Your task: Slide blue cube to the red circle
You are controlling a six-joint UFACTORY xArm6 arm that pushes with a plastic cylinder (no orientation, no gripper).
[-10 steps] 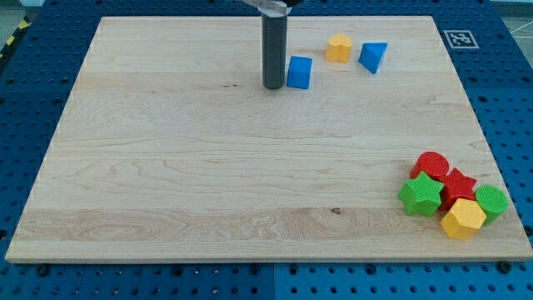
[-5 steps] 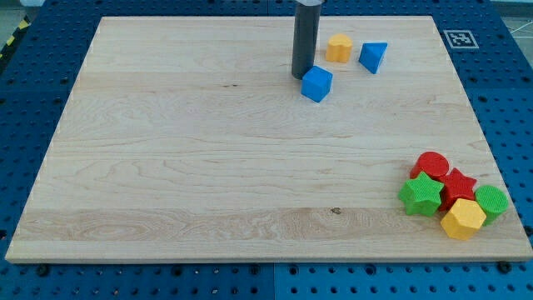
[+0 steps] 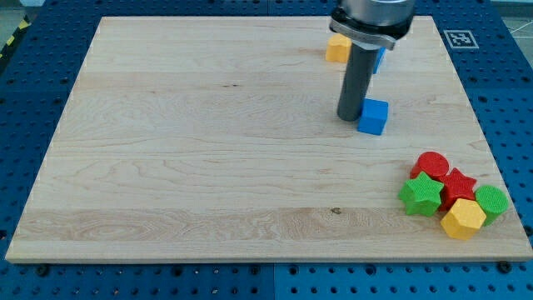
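The blue cube (image 3: 374, 116) lies on the wooden board (image 3: 200, 167), right of centre in the view's upper half. My tip (image 3: 348, 117) stands right against the cube's left side. The red circle (image 3: 432, 164) lies at the view's lower right, at the top of a cluster of blocks, well below and to the right of the cube.
Beside the red circle are a green star (image 3: 421, 194), a red star (image 3: 457, 185), a green block (image 3: 491, 201) and a yellow hexagon (image 3: 463, 217). A yellow block (image 3: 336, 49) and a blue triangle (image 3: 379, 59), partly hidden by the arm, lie near the top edge.
My tip has moved right and down the view, pushing the blue cube from near the top centre toward the lower right. The other blocks have not moved.
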